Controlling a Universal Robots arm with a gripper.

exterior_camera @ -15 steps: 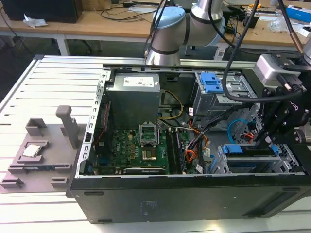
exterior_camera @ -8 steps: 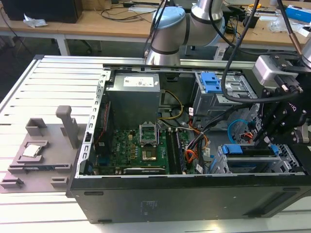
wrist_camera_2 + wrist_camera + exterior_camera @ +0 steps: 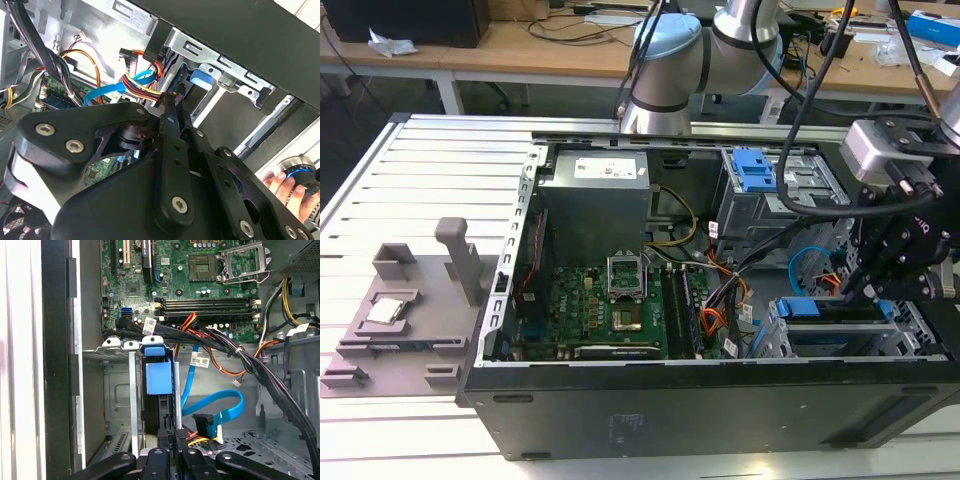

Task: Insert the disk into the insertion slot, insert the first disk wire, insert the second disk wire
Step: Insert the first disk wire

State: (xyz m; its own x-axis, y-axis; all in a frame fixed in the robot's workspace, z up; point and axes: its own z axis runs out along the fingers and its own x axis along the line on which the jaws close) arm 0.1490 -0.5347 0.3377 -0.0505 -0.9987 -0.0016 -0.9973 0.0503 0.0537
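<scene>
with gripper (image 3: 172, 437) clamped shut on the disk wire (image 3: 197, 439) plug, right behind the disk (image 3: 159, 377) seated in the insertion slot (image 3: 133, 390), risks bending the plug by pressing in tilted, or snagging the blue cable (image 3: 210, 402) close by.

The gripper (image 3: 171, 437) is cut off at the first wrist view's edge; ahead of it the disk (image 3: 159, 377) lies mostly hidden in the insertion slot (image 3: 133, 390); beside it, in the second wrist view, a hand (image 3: 289, 192) is cropped.
</scene>
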